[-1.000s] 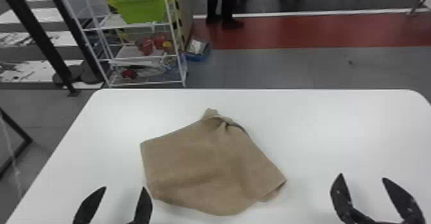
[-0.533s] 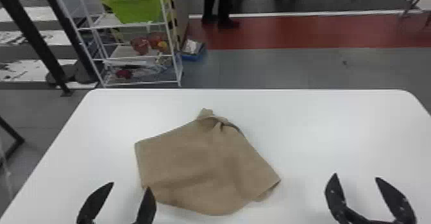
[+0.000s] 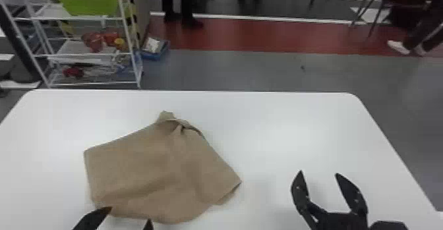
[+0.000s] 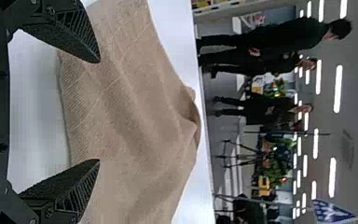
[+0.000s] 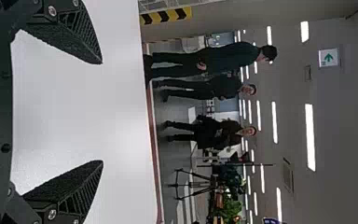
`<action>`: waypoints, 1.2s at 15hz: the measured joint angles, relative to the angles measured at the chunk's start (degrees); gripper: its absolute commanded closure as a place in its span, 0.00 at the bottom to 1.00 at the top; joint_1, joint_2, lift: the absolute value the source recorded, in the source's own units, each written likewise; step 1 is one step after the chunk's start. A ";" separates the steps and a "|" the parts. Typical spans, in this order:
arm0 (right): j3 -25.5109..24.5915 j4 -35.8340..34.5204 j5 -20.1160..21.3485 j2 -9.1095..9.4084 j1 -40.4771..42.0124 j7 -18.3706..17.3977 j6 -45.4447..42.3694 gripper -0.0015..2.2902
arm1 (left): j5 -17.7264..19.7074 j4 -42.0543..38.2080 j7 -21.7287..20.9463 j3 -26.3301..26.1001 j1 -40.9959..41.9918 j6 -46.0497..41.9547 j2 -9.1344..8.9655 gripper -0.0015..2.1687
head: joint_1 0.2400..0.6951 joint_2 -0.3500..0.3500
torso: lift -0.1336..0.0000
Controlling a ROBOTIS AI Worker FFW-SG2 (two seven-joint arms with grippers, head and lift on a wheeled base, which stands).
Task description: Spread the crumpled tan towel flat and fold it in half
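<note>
head view: left gripper (image 3: 130, 214) at the towel's near left edge, spread wide, nothing in it. left wrist view has its tips over the cloth; touching or just above, can't tell. towel (image 3: 155, 166) on the table (image 3: 280, 140), left of middle, mostly spread but skewed. from left gripper it lies ahead and off to the right. reads longest side to side, though the skew makes the axis a rough call. bunch (image 3: 181, 125) at the far edge, roughly straight out past the middle. left gripper is the nearer one; right gripper (image 3: 318, 173), also wide and empty, sits over bare table, well apart from the towel's right corner.

judgement: flattening comes first, fold after. next move likely needs a reach across the cloth to the bunch, or a pinch at the near edge; a pull could drag the whole towel.

hard to make out: layers inside the bunch, how far the flap (image 3: 229, 195) tucks under at the near right. left gripper's base cut off by head view's bottom edge.
</note>
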 measured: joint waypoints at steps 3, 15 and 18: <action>-0.35 0.27 -0.24 0.00 0.00 0.00 -0.20 0.05 | -2.31 -2.15 0.34 -2.69 0.08 3.26 1.03 0.06 | 1.00 0.26 | 0.08; -0.46 0.73 -0.33 0.18 0.00 0.00 -0.68 0.05 | -5.71 -5.19 0.45 -8.91 -4.10 17.65 2.87 0.05 | 1.00 0.17 | 0.08; -0.46 0.84 -0.31 0.20 0.00 0.00 -0.68 0.05 | -5.72 -4.81 1.00 -9.45 -5.90 18.51 2.36 0.06 | 1.00 0.17 | 0.08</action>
